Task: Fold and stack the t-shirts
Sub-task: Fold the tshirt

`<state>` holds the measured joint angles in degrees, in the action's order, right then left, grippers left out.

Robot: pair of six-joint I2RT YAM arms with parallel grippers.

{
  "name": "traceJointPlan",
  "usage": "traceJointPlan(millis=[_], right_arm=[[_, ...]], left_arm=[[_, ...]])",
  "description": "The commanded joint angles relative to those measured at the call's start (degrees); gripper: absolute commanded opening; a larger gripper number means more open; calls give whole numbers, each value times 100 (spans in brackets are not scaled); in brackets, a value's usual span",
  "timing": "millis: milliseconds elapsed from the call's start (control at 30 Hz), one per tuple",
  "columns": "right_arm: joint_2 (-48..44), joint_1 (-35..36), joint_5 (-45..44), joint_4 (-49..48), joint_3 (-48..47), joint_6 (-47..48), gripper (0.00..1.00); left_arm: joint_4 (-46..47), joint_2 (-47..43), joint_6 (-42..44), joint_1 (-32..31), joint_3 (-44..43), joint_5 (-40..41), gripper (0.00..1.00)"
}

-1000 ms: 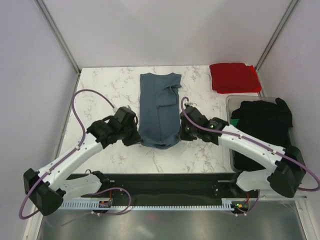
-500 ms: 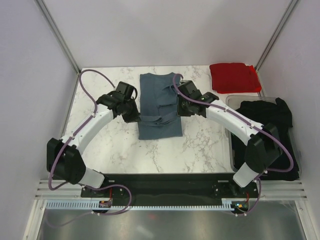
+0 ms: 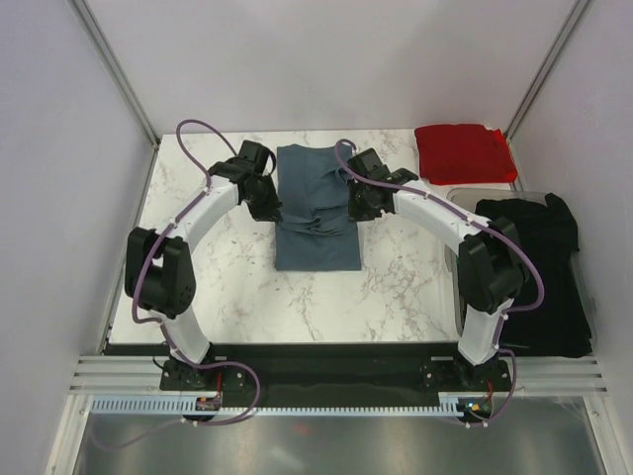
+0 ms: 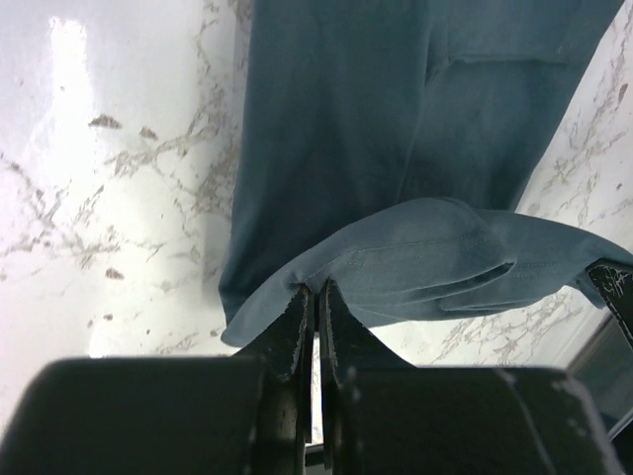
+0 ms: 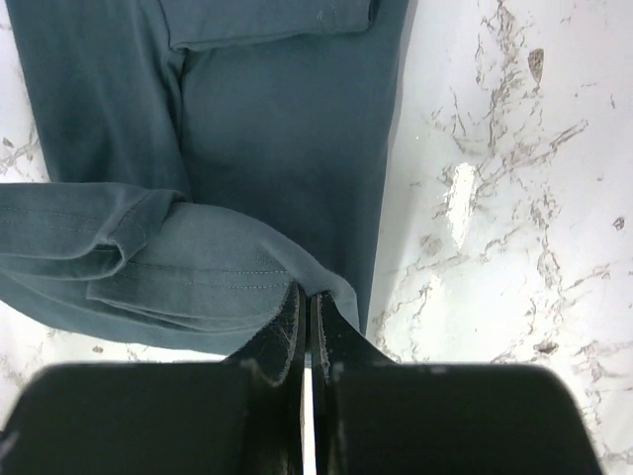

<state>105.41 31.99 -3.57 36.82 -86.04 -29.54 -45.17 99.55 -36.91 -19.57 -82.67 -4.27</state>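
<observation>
Slate blue-grey cotton fills the middle of the shot. The blue-grey t-shirt (image 3: 315,247) lies lengthwise on the marble table (image 3: 208,277) as a long narrow strip, running from the far side toward us. One end of it is lifted and doubled back over the rest, so a bunched ridge of folds crosses the strip about halfway along.

We see the left gripper (image 3: 267,205) clamped tight on the left corner of that lifted edge, and the right gripper (image 3: 357,210) pinched on the right corner. In the left wrist view the left gripper (image 4: 316,307) has its jaws all but touching, with just the stitched edge of the blue-grey t-shirt (image 4: 376,129) between them. It's the same story in the right wrist view (a near mirror image, really): the right gripper (image 5: 305,312) is nipping the cloth (image 5: 267,129), and the hem sags in a soft roll just above the flat layer.

Over in the far right corner sits the red t-shirt (image 3: 463,151), folded square. The black t-shirts (image 3: 529,257) are heaped in a grey bin (image 3: 461,194) along the right side.
</observation>
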Motion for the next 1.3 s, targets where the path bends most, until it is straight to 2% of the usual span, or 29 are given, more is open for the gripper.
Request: traceJointPlan(millis=[0, 267, 333, 367, 400, 433, 467, 500, 567, 600, 667, 733, 833, 867, 933, 967, 1000, 1100, 1167, 1267], right_arm=[[243, -114, 137, -140, -422, 203, 0], [928, -307, 340, -140, -870, 203, 0], [1165, -429, 550, -131, -1141, 124, 13], [1254, -465, 586, -88, -1282, 98, 33], [1368, -500, 603, -35, -1658, 63, 47], [1604, -588, 603, 44, -1905, 45, 57], [1736, -632, 612, 167, -2204, 36, 66], [1868, -676, 682, 516, -2894, 19, 67], [2036, -729, 788, 1026, -3539, 10, 68], [1967, -720, 814, 1055, -3804, 10, 68], [1548, -642, 832, 1003, -3710, 1, 70], [1247, -467, 849, 915, -3263, 1, 70], [589, -203, 911, 670, -2253, -43, 70], [465, -141, 963, 425, -1937, -69, 70], [105, -35, 1069, 204, -988, -122, 70], [-36, -43, 1174, -15, -663, -209, 70], [-185, -35, 1244, -173, 28, -254, 70], [-740, -43, 1639, -789, 1163, -359, 70], [-925, -35, 1877, -1140, 1710, -403, 70], [-1039, -35, 2115, -1387, 2064, -439, 69]], left_arm=[[157, 310, 368, 32, -381, -66, 2], [166, 1004, 544, 217, -802, 32, 2], [123, 1338, 640, 296, -1144, -47, 3], [96, 1487, 667, 401, -1302, -152, 5], [52, 1776, 685, 471, -1678, -283, 8], [-61, 1961, 702, 533, -1952, -520, 13], [-376, 2120, 702, 647, -2250, -644, 29], [-544, 2426, 763, 683, -2897, -767, 36], [-1192, 2613, 964, 700, -3925, -970, 47], [-1388, 2657, 1027, 700, -4175, -979, 48], [-1573, 2465, 1150, 709, -4380, -725, 54], [-1644, 2193, 1203, 709, -4170, -497, 55], [-1531, 1491, 1133, 709, -3319, -547, 54], [-1443, 1149, 1107, 701, -2699, -600, 53], [-1058, 735, 1072, 692, -1984, -784, 52], [-951, 341, 1045, 692, -1293, -803, 52], [-811, 155, 1010, 692, -947, -829, 52], [-248, -469, 913, 692, 284, -1066, 52], [251, -716, 843, 683, 1082, -1391, 52], [762, -972, 782, 665, 1822, -1664, 52]])
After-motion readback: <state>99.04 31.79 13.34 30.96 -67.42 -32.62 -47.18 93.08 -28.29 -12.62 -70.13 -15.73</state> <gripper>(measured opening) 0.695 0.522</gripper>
